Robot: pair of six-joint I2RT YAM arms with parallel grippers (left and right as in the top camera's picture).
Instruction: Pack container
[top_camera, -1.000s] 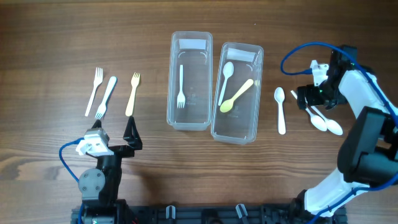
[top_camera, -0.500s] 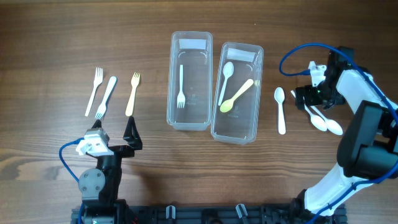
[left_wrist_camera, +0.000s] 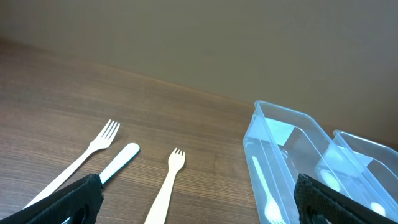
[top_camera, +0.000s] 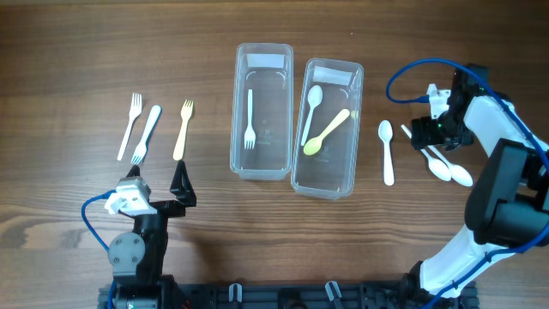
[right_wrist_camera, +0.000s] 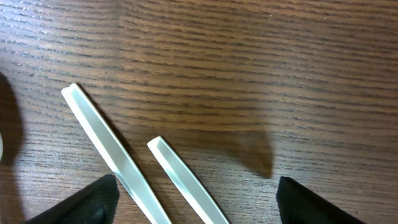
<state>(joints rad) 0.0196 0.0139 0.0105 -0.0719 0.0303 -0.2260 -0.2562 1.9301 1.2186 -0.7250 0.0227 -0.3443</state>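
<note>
Two clear containers stand mid-table: the left one (top_camera: 262,163) holds a white fork (top_camera: 250,120), the right one (top_camera: 326,182) holds a white spoon (top_camera: 311,110) and a yellow spoon (top_camera: 327,131). Three forks (top_camera: 154,129) lie at the left, also in the left wrist view (left_wrist_camera: 165,186). A white spoon (top_camera: 387,152) lies right of the containers. Two white spoons (top_camera: 445,165) lie under my right gripper (top_camera: 426,137), which is open low over their handles (right_wrist_camera: 183,180). My left gripper (top_camera: 156,184) is open and empty, near the front edge.
The wooden table (top_camera: 86,51) runs across the view. A blue cable (top_camera: 407,77) loops by the right arm. The left arm's base (top_camera: 133,249) sits at the front left.
The right gripper has shifted very slightly over the two spoons. The left arm and all cutlery are unmoved.
</note>
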